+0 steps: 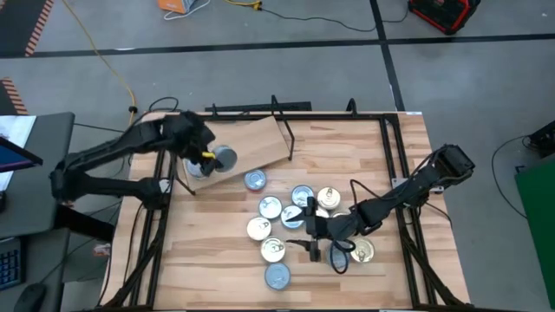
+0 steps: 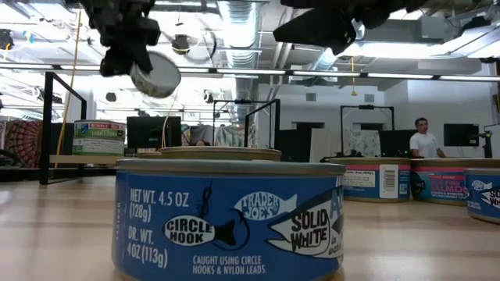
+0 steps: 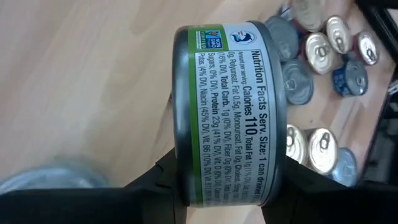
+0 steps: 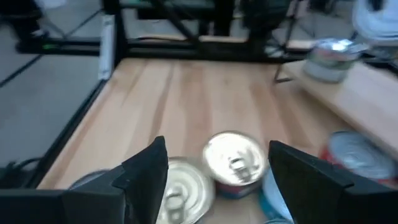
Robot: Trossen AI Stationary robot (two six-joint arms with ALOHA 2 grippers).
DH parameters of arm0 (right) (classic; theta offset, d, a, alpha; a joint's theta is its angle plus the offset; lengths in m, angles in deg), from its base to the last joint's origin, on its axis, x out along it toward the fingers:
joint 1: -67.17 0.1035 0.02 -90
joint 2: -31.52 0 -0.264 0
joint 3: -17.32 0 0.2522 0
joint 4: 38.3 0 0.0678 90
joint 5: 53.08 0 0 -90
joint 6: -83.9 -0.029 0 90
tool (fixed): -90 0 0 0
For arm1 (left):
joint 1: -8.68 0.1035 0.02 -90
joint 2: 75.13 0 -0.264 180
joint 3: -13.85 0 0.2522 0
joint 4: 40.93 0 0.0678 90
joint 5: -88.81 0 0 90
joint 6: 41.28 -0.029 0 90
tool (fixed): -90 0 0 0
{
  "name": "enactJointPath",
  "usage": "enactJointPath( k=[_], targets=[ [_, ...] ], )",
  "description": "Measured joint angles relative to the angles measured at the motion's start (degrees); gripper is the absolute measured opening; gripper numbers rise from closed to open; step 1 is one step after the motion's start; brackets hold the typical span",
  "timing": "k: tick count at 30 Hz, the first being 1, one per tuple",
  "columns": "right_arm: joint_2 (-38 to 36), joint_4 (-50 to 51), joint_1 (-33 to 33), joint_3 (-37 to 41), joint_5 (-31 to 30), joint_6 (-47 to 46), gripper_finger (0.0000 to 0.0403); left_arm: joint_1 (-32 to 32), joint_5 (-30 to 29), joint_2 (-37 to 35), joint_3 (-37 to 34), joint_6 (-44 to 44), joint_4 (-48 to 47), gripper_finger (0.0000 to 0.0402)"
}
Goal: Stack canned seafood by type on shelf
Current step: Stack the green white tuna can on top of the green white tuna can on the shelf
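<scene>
My left gripper (image 1: 208,156) is shut on a green-labelled tin (image 3: 227,112) above the left part of the plywood shelf (image 1: 251,139); the low view shows the tin (image 2: 156,74) tilted in the air. Another tin (image 1: 198,169) rests on the shelf beside it. Several loose tins (image 1: 286,221), blue-labelled and gold-lidded, sit flat on the butcher-block tabletop. My right gripper (image 1: 312,227) is open well above this cluster, with a gold-lidded tin (image 4: 233,162) beyond its fingers. A blue tin (image 2: 226,215) fills the low view's foreground. My left gripper pinches the tin between its two fingers (image 3: 155,186), one on each flat end, near the rim (image 3: 181,177). The labelled side wall faces the wrist camera. The fingers slant down from the table's left side. The tin is lifted clear of the shelf and tilted.
A black metal frame (image 1: 395,156) runs around the tabletop, with a rod upright at the shelf's right edge (image 1: 286,139). A green-labelled tin (image 2: 98,136) shows on the shelf in the low view. A person (image 2: 424,139) stands far behind the table.
</scene>
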Motion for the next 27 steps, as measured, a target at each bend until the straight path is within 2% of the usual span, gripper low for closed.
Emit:
enactJointPath(
  k=[4,10,19,24,27],
  targets=[
    [0.00,0.21,-0.90,0.15,8.18,-3.53,0.0302,6.85,8.95,1.79,-0.02,-3.11,-3.70,0.0133],
    [0.03,-0.04,-0.30,0.15,9.12,-3.49,0.0301,12.65,15.33,4.30,-0.04,-7.25,-6.31,0.0134],
    [0.08,0.21,-0.38,0.15,9.11,-2.08,0.0301,18.88,13.80,5.03,2.85,-19.03,-12.90,0.0134],
    [0.09,0.17,-1.45,0.15,9.13,-1.32,0.0301,19.60,7.39,4.99,4.62,-29.88,-15.60,0.0134],
    [0.09,0.21,-2.22,0.15,9.10,-1.34,0.0301,19.62,6.31,5.25,4.62,-34.61,-15.67,0.0134]
  ],
)
